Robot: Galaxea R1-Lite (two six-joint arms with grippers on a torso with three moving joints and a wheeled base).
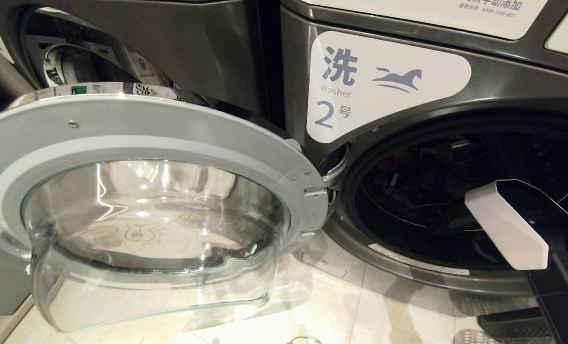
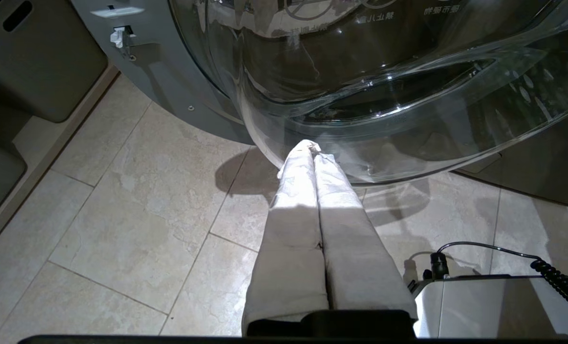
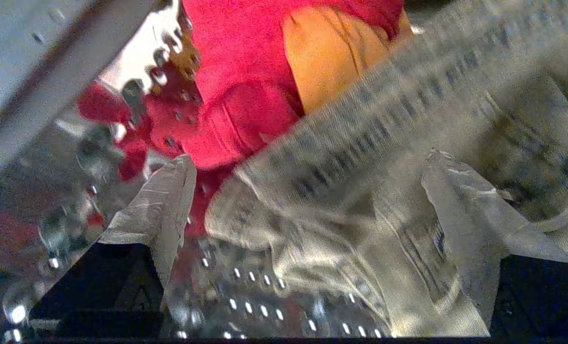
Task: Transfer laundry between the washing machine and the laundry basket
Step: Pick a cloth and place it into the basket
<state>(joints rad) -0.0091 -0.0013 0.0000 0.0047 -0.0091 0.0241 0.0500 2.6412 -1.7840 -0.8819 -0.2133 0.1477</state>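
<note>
The washing machine [image 1: 389,81] marked "Washer 2" stands with its round glass door [image 1: 150,210] swung wide to the left. My right arm [image 1: 508,224] reaches into the dark drum [image 1: 422,191]. In the right wrist view my right gripper [image 3: 308,157] is open, its fingers [image 3: 164,210] spread on either side of a pale striped cloth [image 3: 350,157]. Behind that cloth lies the laundry: a bright red garment [image 3: 236,81] and a mustard-yellow piece [image 3: 326,52] on the perforated drum wall. My left gripper [image 2: 310,148] hangs shut and empty above the floor, under the door glass. The laundry basket is only partly in view.
The open door juts into the room in front of the neighbouring machine [image 1: 135,43]. A grey bin [image 2: 35,62] stands at the far side of the tiled floor [image 2: 135,215]. My base with a coiled cable [image 2: 556,282] is close to the left gripper.
</note>
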